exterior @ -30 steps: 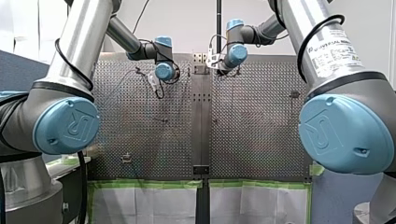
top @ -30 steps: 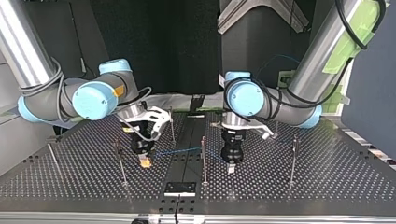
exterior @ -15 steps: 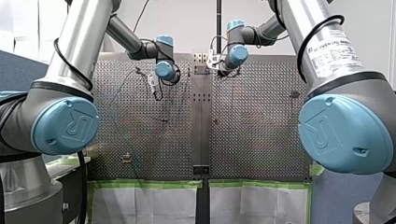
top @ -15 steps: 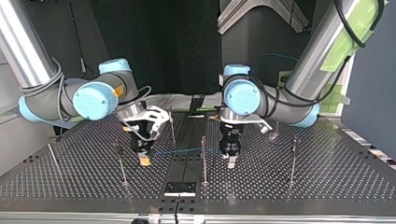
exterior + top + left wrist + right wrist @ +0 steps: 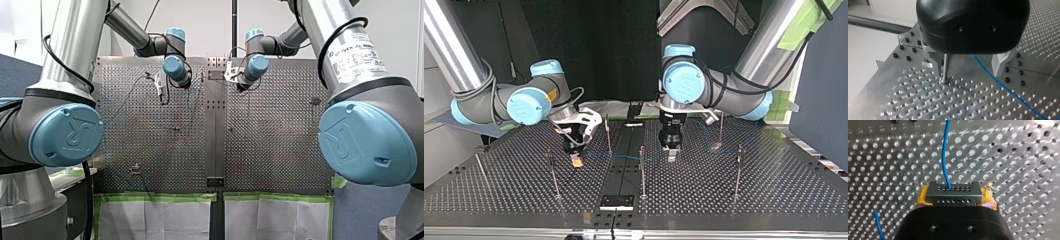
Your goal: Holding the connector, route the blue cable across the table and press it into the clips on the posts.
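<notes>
Where the top view faces the arms, my right claw [image 5: 576,160] sits left of centre, low over the desk [image 5: 774,195]. In the right wrist view its yellow pads [image 5: 922,199] are pinched on the connector [image 5: 952,193], a dark block with two rows of small holes. The blue cable [image 5: 944,157] exits the far hole row and runs ahead of the claw over the perforated desk. In the top view the cable crosses the middle of the frame from the right claw to my left claw [image 5: 671,156], which is just right of centre and points straight down. In the left wrist view the left claw's metal fingers [image 5: 934,61] are spread wide and grip nothing. The cable passes between them and trails off across the desk. A thin post [image 5: 945,67] stands upright beyond the fingers, with its foot in a desk hole. Posts in the top view are a centre post [image 5: 641,170] in the lower middle, a rear post [image 5: 607,132] behind the cable, and a side post [image 5: 738,170] at lower right, well apart from both claws. Clips are too small to make out.
</notes>
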Robot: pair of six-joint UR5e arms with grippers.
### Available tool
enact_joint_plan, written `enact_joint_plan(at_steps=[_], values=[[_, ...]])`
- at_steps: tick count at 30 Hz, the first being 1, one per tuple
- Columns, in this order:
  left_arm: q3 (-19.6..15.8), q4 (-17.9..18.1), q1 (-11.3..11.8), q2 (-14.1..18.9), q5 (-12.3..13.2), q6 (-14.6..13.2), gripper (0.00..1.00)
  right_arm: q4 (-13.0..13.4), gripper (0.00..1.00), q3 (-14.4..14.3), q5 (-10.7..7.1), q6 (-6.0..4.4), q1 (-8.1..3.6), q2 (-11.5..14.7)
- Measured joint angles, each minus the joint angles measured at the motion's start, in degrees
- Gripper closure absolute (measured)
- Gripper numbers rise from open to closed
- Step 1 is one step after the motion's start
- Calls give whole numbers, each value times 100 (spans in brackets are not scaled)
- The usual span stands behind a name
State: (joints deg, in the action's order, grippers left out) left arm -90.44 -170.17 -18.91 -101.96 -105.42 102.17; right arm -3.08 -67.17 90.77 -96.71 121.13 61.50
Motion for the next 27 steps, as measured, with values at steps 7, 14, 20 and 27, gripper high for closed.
enact_joint_plan(at_steps=[7, 14, 20, 27], values=[[-246, -49, -193, 347, 46, -74, 0, -1, 100, -138, 14, -13, -135, -5], [-250, 150, -518, 479, -70, -336, 0, -4, 100, -195, 26, -14, -290, -16], [-114, 404, -832, 465, -363, -437, 0, 0, 100, -204, 22, -13, -373, -25], [87, 439, -1145, 417, -523, -496, 0, 1, 100, -204, 23, 0, -415, -36]])
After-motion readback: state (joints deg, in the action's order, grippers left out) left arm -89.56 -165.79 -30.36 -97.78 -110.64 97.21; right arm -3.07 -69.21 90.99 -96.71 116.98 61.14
